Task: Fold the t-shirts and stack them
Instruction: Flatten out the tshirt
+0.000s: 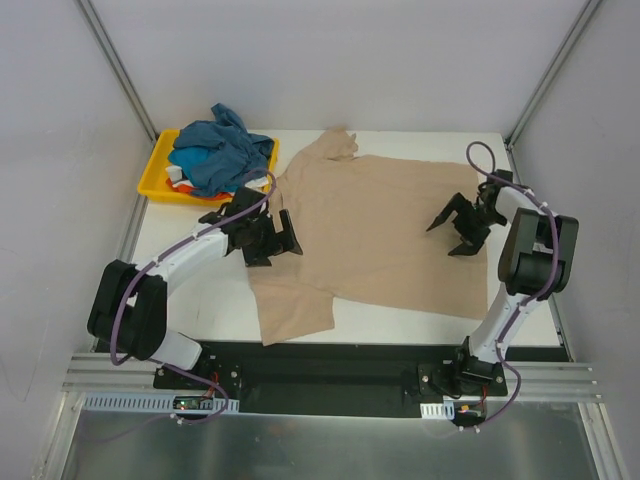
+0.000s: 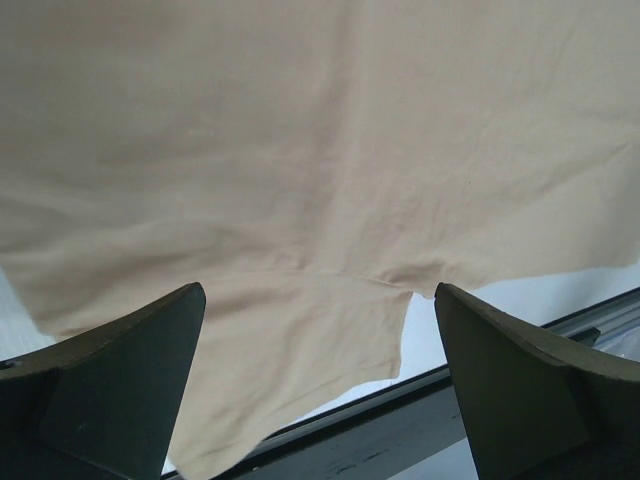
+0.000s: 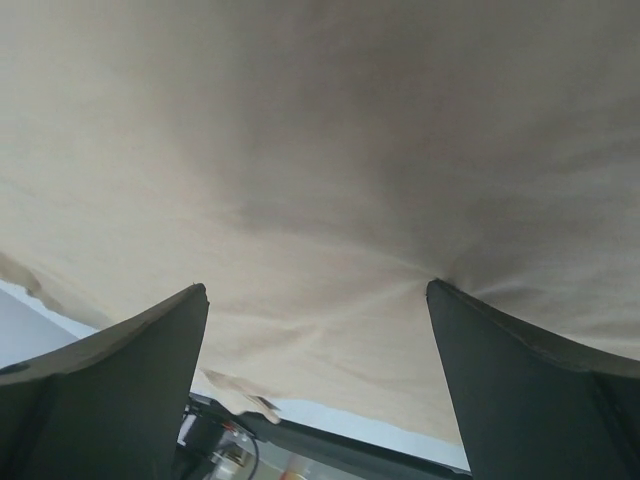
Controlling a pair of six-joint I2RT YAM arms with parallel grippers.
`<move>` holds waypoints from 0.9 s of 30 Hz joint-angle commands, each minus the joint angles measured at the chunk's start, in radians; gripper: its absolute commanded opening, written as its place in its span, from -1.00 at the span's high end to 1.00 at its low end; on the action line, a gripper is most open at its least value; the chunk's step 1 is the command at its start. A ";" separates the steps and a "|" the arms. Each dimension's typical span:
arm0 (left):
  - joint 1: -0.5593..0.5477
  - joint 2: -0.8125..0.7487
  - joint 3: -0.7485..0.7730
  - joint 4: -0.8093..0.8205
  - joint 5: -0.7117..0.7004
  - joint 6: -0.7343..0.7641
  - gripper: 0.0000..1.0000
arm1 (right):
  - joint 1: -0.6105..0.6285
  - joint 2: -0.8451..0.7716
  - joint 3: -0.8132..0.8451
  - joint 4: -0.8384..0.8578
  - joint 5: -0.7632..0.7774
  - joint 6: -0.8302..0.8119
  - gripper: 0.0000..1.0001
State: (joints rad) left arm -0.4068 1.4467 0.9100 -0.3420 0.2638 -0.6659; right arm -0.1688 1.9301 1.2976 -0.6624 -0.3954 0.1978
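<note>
Shirt, beige point(image 1: 370, 235), lies spread mostly flat across mid table point(image 1: 215, 300), one sleeve reaching twd near edge. Teal shirt point(image 1: 215, 150) sits bunched w/ other cloth in yellow tray point(image 1: 155, 175) at far-left corner. Left gripper point(image 1: 277, 243) is over beige shirt's left edge, jaws wide apart, holding nothing. Right gripper point(image 1: 452, 230) is over its right part, jaws apart too.

Both arms bend at the elbow and reach inward toward each other. The left arm point(image 1: 185, 258) swings out left from its base, then runs right, its left gripper point(image 1: 275, 243) pointing right with jaws spread wide. The right arm point(image 1: 522, 268) rises, folds over, and aims the right gripper point(image 1: 455, 228) left and downward, its 2 fingers point(image 3: 110, 390) equally far apart.
</note>
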 commanded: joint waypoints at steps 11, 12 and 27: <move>-0.006 0.277 0.387 0.014 0.020 0.074 -0.99 | -0.163 -0.066 0.057 -0.009 0.133 -0.118 -0.93; -0.006 0.303 0.423 0.014 0.017 0.090 -0.99 | -0.150 -0.098 0.063 -0.017 0.138 -0.124 -0.93; 0.019 0.794 0.968 -0.123 -0.061 0.154 -0.99 | -0.081 -0.289 -0.029 -0.026 0.194 -0.133 -0.93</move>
State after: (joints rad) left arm -0.3973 2.1765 1.8076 -0.3935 0.2359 -0.5350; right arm -0.2508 1.6779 1.3025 -0.6693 -0.2363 0.0841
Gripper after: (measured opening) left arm 0.993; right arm 0.966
